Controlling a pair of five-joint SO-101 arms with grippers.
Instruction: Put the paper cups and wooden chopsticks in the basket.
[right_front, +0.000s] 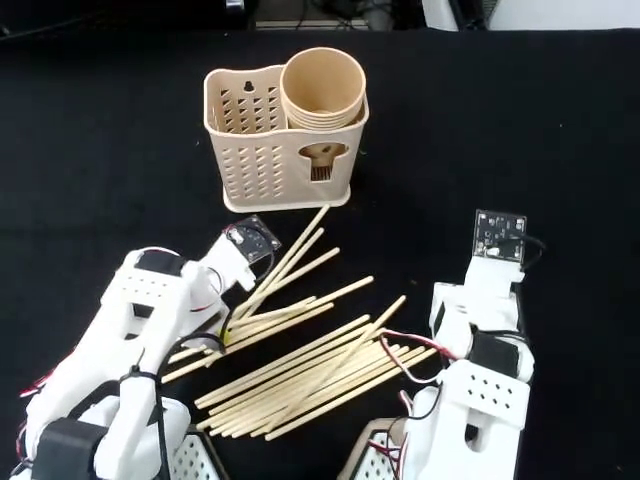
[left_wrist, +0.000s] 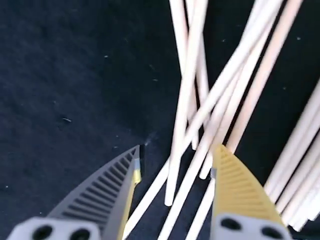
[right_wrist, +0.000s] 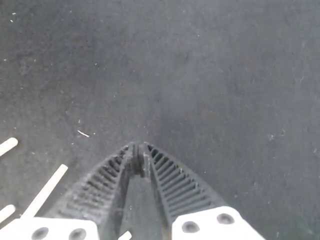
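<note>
A beige slotted basket (right_front: 262, 160) stands at the back of the black table, with a stack of paper cups (right_front: 322, 88) in its right compartment. Many wooden chopsticks (right_front: 300, 350) lie scattered in front of it, between the two arms. My left gripper (left_wrist: 177, 150) is open and low over the pile, its fingertips (left_wrist: 135, 160) either side of several chopstick ends (left_wrist: 187, 115). My right gripper (right_wrist: 137, 149) is shut with nothing in it, over bare cloth beside the pile. Two or three chopstick ends (right_wrist: 46, 189) show off to its side.
The left arm (right_front: 150, 320) covers the left end of the pile. The right arm (right_front: 485, 350) stands to the right of the chopsticks. Black cloth (right_front: 520, 140) lies bare around the basket and at the far right.
</note>
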